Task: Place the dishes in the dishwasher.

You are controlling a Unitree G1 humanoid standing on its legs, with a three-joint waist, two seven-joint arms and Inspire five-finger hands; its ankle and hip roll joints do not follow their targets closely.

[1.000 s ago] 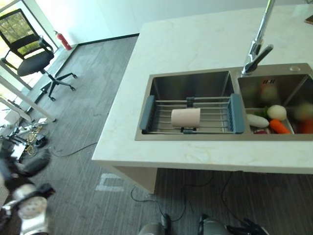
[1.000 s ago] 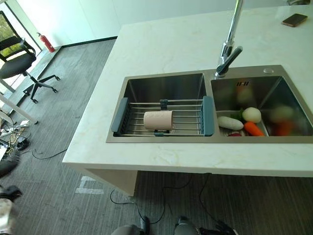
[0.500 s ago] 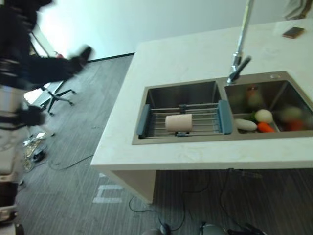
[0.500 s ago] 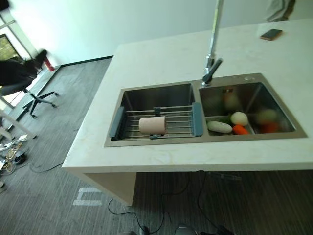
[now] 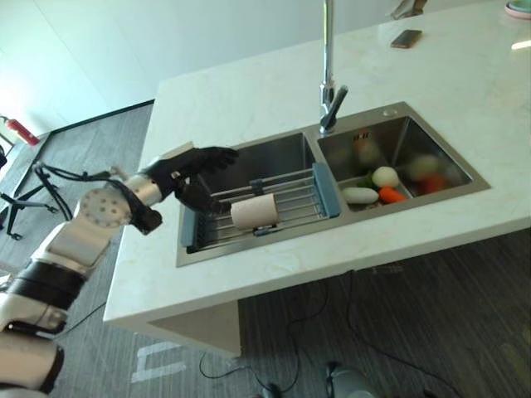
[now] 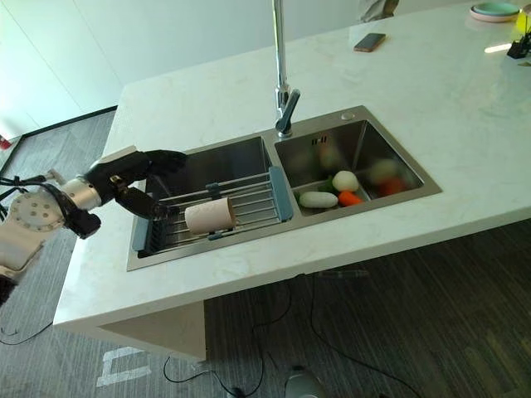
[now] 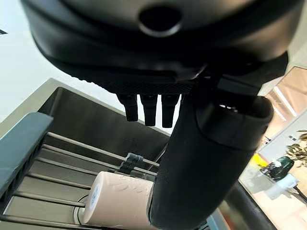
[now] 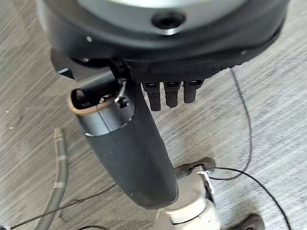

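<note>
I am seeing my dark left hand hovering with fingers spread, empty, over the steel sink's left basin. The beige cylindrical cup is lying sideways on the grey-ended wire rack. My right hand is hanging relaxed above the floor.

I stand in what looks like a showroom kitchen: marble counter, double sink, tall faucet, grey carpet floor.

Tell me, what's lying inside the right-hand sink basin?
In the right basin: a white vegetable, a round pale one, a carrot and their blurry reflections in the steel. Whatever lies beneath them is covered.
</note>
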